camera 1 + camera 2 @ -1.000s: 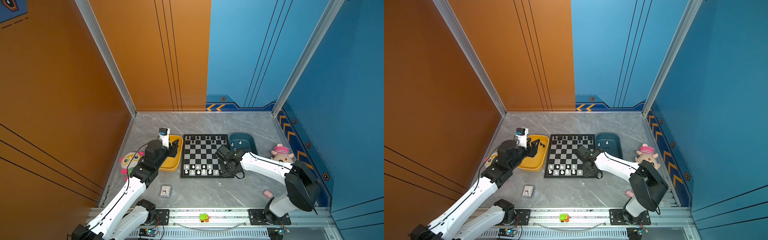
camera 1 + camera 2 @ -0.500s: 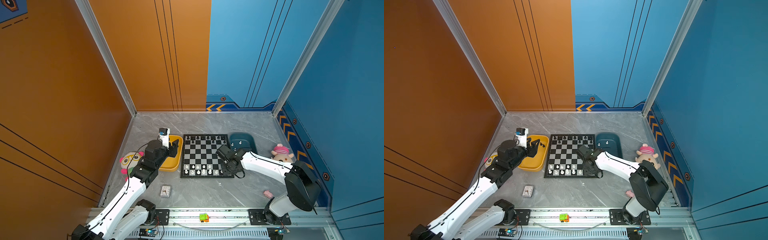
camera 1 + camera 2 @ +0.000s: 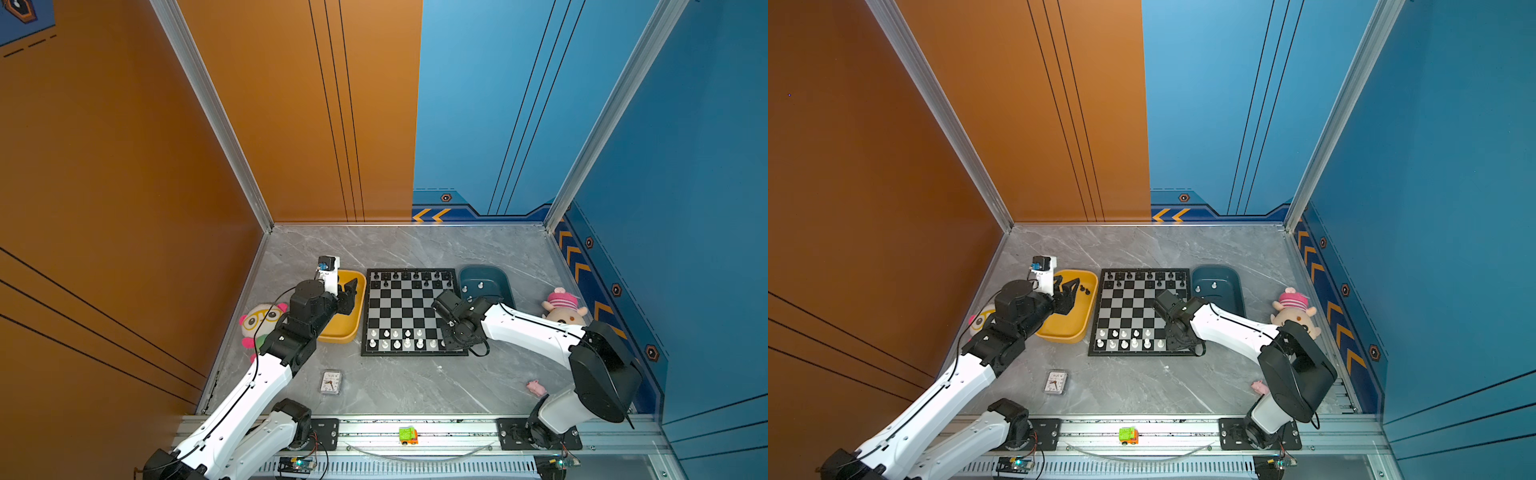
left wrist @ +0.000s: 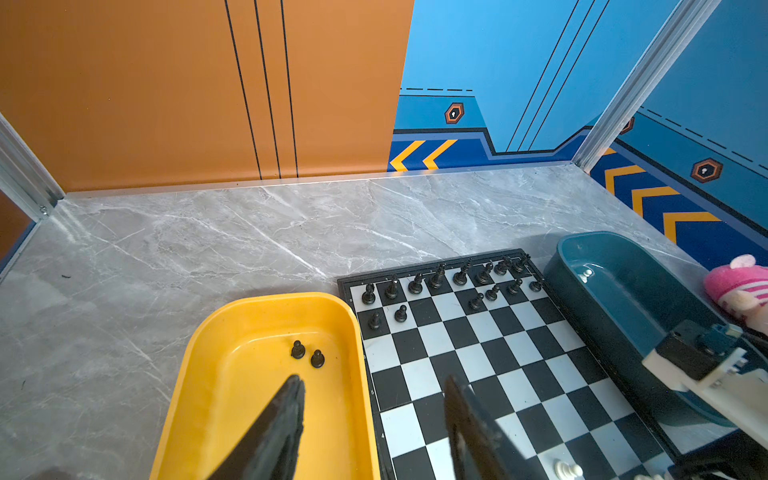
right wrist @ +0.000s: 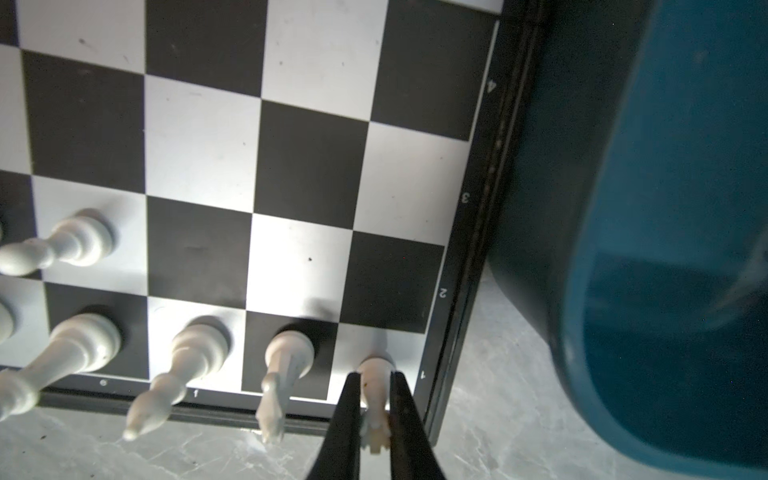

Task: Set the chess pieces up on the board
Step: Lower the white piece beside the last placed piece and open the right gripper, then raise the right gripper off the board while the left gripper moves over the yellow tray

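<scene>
The board point(image 3: 402, 308) point(image 3: 1130, 309) lies mid-table. Black chess pieces point(image 3: 409, 276) fill its far rows and white ones point(image 3: 398, 338) stand in its near rows. My right gripper point(image 5: 375, 379) point(image 3: 451, 341) points down at the near right corner, shut on a white piece point(image 5: 375, 401) whose base meets the corner square. My left gripper point(image 4: 372, 380) point(image 3: 1069, 291) hangs open and empty over the seam between the yellow tray point(image 4: 216, 374) and the board. Two black pawns point(image 4: 307, 353) lie in that tray. White pieces point(image 3: 1214, 285) sit in the teal tray point(image 3: 498, 276).
A plush with glasses point(image 3: 262, 320) lies left of the yellow tray under my left arm. A pink-hatted plush point(image 3: 563, 305) sits by the right wall. A small clock point(image 3: 331, 381) and a pink toy pig point(image 3: 537, 388) lie near the front. A green toy car point(image 3: 408, 435) rests on the rail.
</scene>
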Tool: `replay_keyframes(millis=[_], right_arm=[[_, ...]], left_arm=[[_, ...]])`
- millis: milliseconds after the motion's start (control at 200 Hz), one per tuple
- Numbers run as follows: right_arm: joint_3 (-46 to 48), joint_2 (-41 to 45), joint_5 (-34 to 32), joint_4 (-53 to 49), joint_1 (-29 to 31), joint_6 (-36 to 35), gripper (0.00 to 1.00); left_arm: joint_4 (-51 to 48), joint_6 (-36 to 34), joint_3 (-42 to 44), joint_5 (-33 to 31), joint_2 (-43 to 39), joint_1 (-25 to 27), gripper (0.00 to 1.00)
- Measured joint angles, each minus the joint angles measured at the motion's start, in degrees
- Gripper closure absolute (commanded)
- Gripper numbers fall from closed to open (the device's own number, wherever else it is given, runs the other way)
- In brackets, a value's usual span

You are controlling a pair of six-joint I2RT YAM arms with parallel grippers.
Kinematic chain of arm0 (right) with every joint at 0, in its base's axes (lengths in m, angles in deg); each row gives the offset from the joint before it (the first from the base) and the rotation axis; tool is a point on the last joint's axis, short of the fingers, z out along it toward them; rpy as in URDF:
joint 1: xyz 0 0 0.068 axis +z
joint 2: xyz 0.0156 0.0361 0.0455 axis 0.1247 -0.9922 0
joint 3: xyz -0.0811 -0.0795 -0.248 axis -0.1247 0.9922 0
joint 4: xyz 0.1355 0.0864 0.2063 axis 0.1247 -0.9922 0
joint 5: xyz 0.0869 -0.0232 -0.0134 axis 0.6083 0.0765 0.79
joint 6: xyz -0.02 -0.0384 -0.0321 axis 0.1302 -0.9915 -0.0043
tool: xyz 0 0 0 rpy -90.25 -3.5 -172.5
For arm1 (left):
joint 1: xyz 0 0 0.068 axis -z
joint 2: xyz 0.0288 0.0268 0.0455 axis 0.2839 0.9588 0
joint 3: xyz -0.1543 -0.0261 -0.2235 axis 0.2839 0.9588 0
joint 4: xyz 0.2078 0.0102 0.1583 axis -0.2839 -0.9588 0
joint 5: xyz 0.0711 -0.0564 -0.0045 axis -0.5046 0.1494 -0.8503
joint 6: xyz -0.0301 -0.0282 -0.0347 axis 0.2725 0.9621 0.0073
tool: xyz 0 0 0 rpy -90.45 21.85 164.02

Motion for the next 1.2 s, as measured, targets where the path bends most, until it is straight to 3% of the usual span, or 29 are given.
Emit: replay_keyframes(millis=[225, 636, 1196], right_arm=[[0.0, -0.02, 0.0, 0.0, 0.0, 0.0, 0.87], [0.0, 0.33, -0.04, -0.09, 0.0, 0.37, 0.72], [-4.48, 12.04, -5.86, -4.59, -1.95, -0.11, 0.63]], left_arm=[[-0.02, 0.0, 0.0, 0.0, 0.0, 0.0, 0.44], [-0.02, 0.0, 0.0, 0.0, 0.0, 0.02, 0.44], [0.0, 0.0, 0.0, 0.0, 0.02, 0.02, 0.44]])
